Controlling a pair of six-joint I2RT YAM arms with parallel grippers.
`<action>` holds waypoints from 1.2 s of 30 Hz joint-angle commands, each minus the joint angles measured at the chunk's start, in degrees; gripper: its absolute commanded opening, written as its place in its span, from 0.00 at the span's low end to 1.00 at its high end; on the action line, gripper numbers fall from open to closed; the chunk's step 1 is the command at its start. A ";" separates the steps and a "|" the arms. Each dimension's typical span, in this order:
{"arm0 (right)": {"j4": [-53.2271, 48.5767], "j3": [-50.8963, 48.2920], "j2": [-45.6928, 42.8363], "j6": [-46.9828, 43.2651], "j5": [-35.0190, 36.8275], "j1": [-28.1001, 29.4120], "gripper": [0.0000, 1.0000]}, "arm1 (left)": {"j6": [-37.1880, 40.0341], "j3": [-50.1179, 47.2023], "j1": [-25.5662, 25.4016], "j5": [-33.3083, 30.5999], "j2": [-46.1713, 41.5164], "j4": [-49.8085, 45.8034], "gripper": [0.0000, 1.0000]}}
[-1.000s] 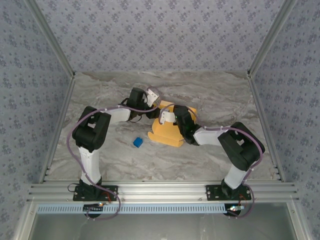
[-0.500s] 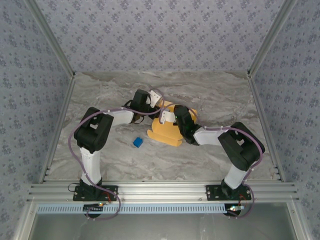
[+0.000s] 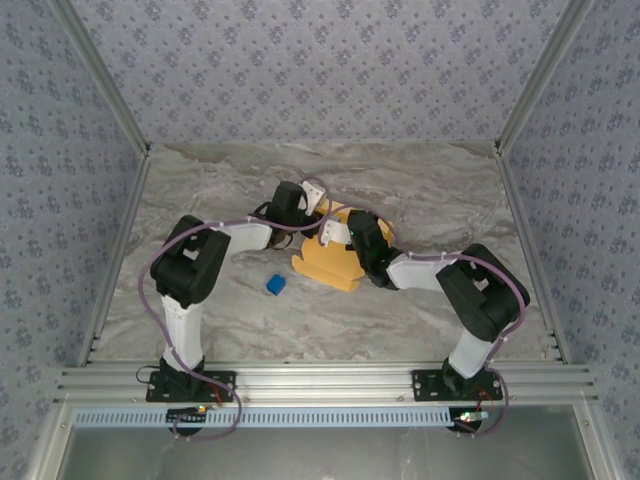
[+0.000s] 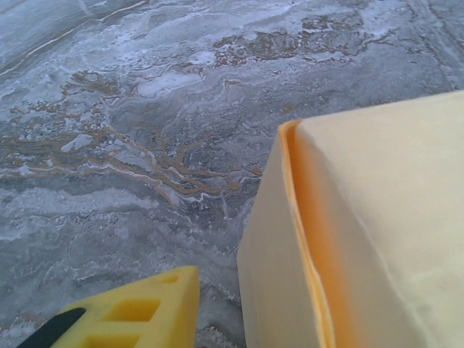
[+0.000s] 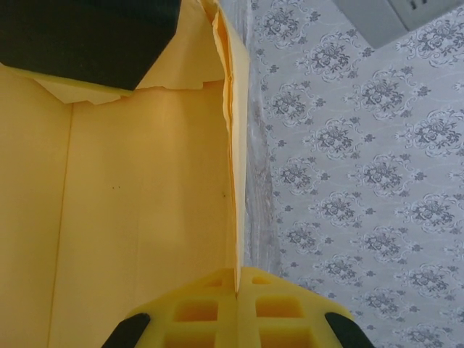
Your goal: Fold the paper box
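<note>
The right gripper [image 5: 237, 281] is closed. In the right wrist view its two yellow fingers [image 5: 192, 308] meet at the bottom centre of the frame, with the thin upright edge of the paper box [image 5: 145, 203] pinched between them. That card wall runs straight up the frame from the fingers, and the yellow-orange inner faces of the box spread to its left. A black shape [image 5: 80, 36] covers the upper left corner; what it is cannot be told. The patterned wallpaper wall [image 5: 348, 181] takes the right half of the frame.

In the top view the right gripper [image 3: 333, 232] sits over the upper part of the paper box [image 3: 335, 265], just right of centre on the marble table [image 3: 430, 190].

The left gripper [image 3: 312, 197] reaches in from the left and is at the box's upper left corner. In the left wrist view one yellow finger [image 4: 138, 315] shows at the lower left, just beside the paper box [image 4: 384, 217], which rises at the right with a folded corner edge facing the camera. Bare marble table [image 4: 145, 109] lies behind. This gripper is partly open; whether it holds anything cannot be told.

A small blue cube [image 3: 276, 285] lies on the table to the lower left of the box, apart from it and from both grippers.
</note>
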 commanded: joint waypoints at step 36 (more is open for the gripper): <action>-7.87 3.17 -0.65 7.11 1.30 -0.02 0.00 | -3.31 2.33 0.23 -6.69 -0.50 -1.11 0.42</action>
